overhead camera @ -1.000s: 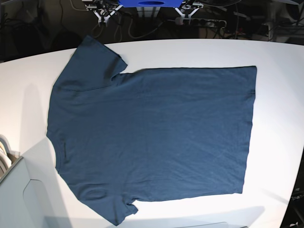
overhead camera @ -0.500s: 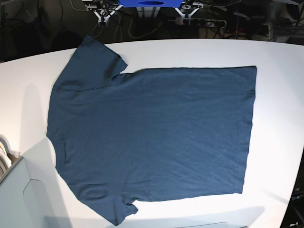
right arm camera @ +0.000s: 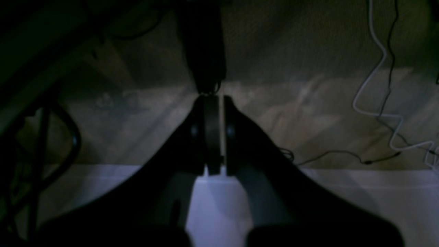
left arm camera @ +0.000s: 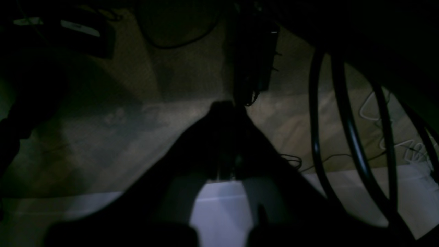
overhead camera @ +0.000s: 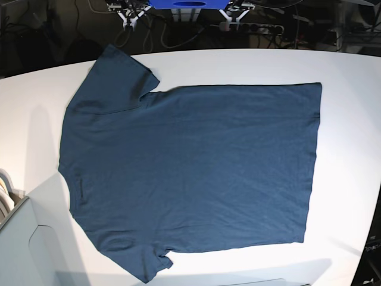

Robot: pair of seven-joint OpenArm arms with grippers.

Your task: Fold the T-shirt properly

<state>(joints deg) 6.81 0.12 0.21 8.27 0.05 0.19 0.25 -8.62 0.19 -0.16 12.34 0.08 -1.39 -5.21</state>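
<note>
The dark navy T-shirt (overhead camera: 190, 167) lies spread flat on the white table (overhead camera: 345, 65), collar end to the left, hem to the right, one sleeve at the far left and one at the near left. The T-shirt shows in neither wrist view. My left gripper (left arm camera: 226, 107) is shut with nothing in it, over a strip of white table edge and pointing at the dim floor. My right gripper (right arm camera: 215, 99) is likewise shut and holds nothing, its fingers (right arm camera: 229, 130) pressed together above the table edge. Neither gripper is near the shirt.
Beyond the far table edge are a blue mount (overhead camera: 187, 3), a power strip (overhead camera: 256, 27) and cables on the dark floor. Black curved tubes (left arm camera: 346, 120) stand right of the left gripper. A white cable (right arm camera: 374, 79) trails on the floor. A pale grey box corner (overhead camera: 18, 238) sits at lower left.
</note>
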